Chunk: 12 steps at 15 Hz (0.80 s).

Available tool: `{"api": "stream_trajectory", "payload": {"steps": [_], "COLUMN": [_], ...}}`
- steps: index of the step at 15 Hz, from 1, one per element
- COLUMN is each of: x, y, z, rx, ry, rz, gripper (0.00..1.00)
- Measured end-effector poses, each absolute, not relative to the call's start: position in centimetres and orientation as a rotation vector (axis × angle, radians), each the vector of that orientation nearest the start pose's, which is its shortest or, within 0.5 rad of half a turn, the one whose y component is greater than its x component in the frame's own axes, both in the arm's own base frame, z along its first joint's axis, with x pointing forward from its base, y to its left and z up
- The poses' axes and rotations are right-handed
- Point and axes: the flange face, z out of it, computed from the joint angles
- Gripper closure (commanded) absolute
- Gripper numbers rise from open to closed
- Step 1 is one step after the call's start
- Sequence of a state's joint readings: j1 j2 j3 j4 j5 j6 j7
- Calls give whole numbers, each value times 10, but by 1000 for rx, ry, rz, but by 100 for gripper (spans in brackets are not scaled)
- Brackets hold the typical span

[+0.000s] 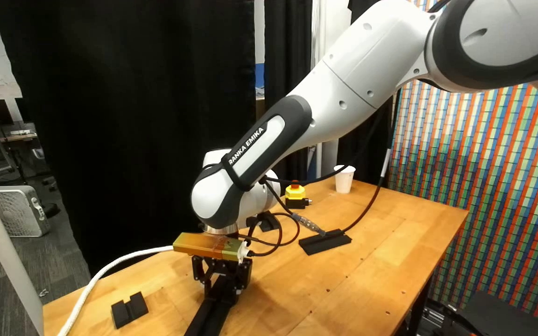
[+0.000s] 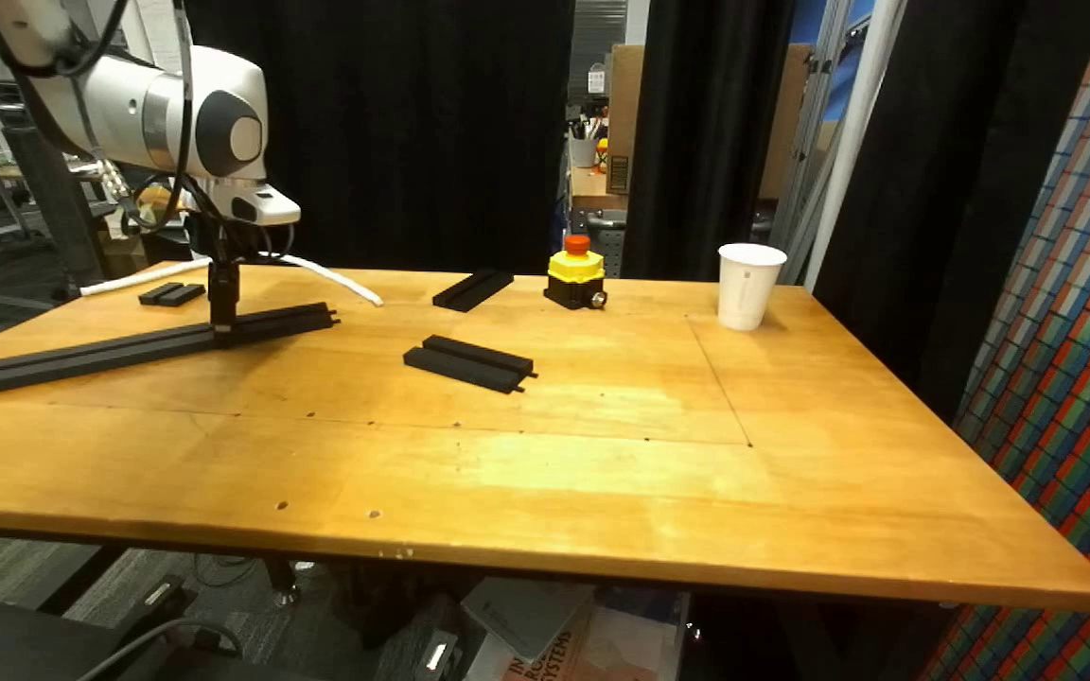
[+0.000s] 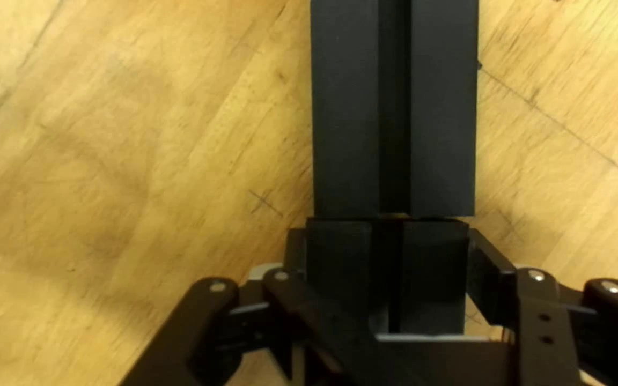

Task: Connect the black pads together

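Between the two long edges of the desk (image 2: 602, 492), the pincer (image 3: 388, 262) is clamped on a black pad (image 3: 336, 262), one finger (image 3: 488, 281) against each long side. The pad is matte, flat and straight-sided, with a single lengthwise groove. A second black pad (image 3: 346, 107) of matching profile lies end to end with it. A thin seam shows between the two; the gripped pad is offset slightly sideways. Whether the ends are joined cannot be told.

Orientation: the row lies diagonally on the desk. Its long axis runs toward the patterned wall (image 2: 1056, 284) and slants toward the edge beside the black curtain (image 2: 422, 132). In an exterior view, a thin peg (image 2: 336, 322) projects from the wall-facing end.

Position: the gripped pad sits between the fingers; the second pad starts just beyond the fingertips. A short black block (image 2: 182, 296) lies near the curtain-side desk corner farthest from the wall. On the wall side of the pincer, well apart from it, lie a middle pad (image 2: 462, 369) and, near the curtain-side edge, a rear pad (image 2: 460, 292).
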State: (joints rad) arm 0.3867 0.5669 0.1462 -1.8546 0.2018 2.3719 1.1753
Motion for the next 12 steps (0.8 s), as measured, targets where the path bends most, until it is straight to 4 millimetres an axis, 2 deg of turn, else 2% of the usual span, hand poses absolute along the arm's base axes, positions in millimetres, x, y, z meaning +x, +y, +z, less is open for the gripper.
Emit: {"api": "stream_trajectory", "payload": {"steps": [7, 12], "x": [551, 550], "y": [324, 333], "z": [214, 213], "rx": [-2777, -2773], "ry": [1186, 1114], "rz": [297, 283], "gripper": [55, 55]}}
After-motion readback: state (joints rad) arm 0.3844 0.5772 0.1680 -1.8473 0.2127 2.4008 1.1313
